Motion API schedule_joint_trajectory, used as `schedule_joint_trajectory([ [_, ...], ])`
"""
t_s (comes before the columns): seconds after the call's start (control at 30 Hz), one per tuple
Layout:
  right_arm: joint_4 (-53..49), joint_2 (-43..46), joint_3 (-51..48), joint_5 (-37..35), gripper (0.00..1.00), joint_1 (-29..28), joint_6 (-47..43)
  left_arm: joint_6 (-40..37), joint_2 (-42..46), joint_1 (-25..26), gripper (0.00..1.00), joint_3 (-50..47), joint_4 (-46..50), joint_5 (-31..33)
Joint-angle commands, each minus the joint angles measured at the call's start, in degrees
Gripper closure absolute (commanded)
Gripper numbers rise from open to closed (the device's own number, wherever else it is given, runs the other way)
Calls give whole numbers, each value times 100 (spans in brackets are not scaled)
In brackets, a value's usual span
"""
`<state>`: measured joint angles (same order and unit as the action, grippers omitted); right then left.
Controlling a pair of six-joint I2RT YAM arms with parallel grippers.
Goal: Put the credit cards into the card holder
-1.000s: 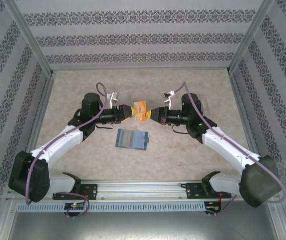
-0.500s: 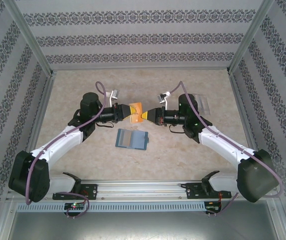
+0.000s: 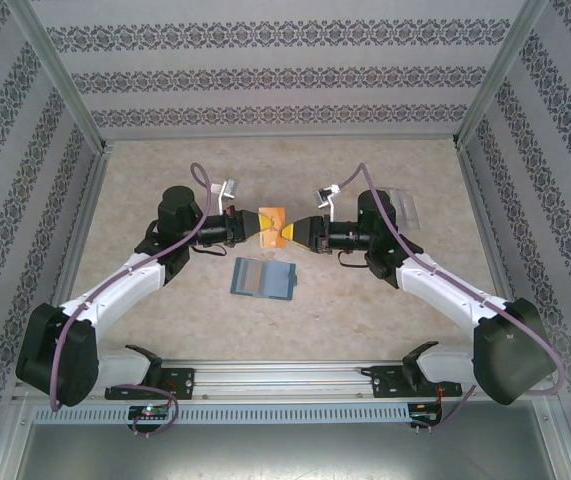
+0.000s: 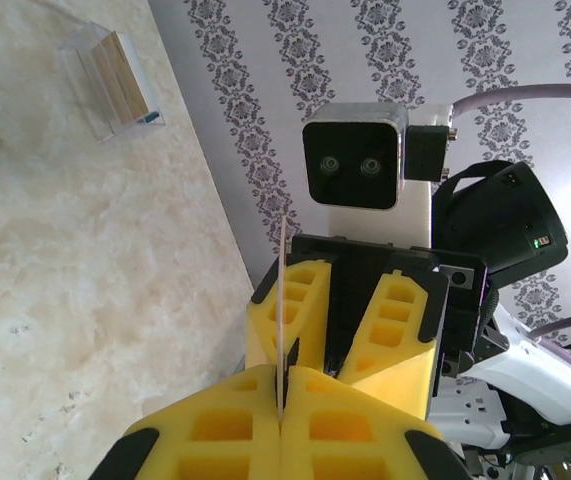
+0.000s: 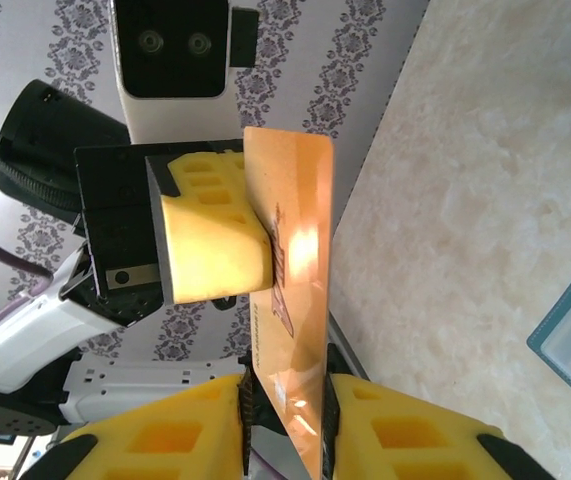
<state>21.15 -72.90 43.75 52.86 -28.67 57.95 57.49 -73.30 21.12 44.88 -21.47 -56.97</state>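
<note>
Left gripper (image 4: 282, 392): closed on the orange card. Both yellow fingers press flat against the card's two faces, and in the left wrist view the card is seen edge-on in the seam between them.

Right gripper (image 5: 287, 388): jaws parted. The far end of the card stands in the gap. In the left wrist view the card runs close alongside one finger and the other finger stands clear of it.

Gripper arrangement: the two grippers face each other tip to tip above the middle of the bench, close together, with the card bridging them.

Orange card (image 5: 300, 200): level and lifted off the bench. One end is clamped in the left gripper and the other end sits inside the open right gripper. The face is glossy, with dark print near the middle.

Card holder (image 3: 263, 279): flat on the bench, below the two grippers and on the side toward the arm bases, apart from both. It is blue, with a greyish panel on its left half. One corner shows at the right edge of the right wrist view.

Clear stand (image 4: 115, 75): on the bench behind the right gripper, past the right arm's wrist, well apart from the left gripper.

Cards in stand (image 4: 125, 88): upright inside the clear stand, tan in colour. Their number cannot be told.

Bench (image 3: 365, 310): pale marbled surface beneath both grippers.
</note>
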Motion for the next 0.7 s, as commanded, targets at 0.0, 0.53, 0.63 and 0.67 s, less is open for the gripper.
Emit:
schedule_joint_trajectory([
  [0.0, 387, 36, -20, 251, 69, -68, -89, -40, -101, 128, 100, 36, -228, -365],
  [0.53, -152, 75, -728, -1185, 100, -558, -231, -1915, 225, -45, 11, 303, 3090, 973],
  [0.63, -358, -104, -898, -1966, 100, -860, -327, -2481, 272, -57, 4, 440, 4672, 2955],
  [0.67, -332, -242, -903, -2126, 100, -941, -304, -2626, 184, -56, 3, 505, 5074, 3425],
])
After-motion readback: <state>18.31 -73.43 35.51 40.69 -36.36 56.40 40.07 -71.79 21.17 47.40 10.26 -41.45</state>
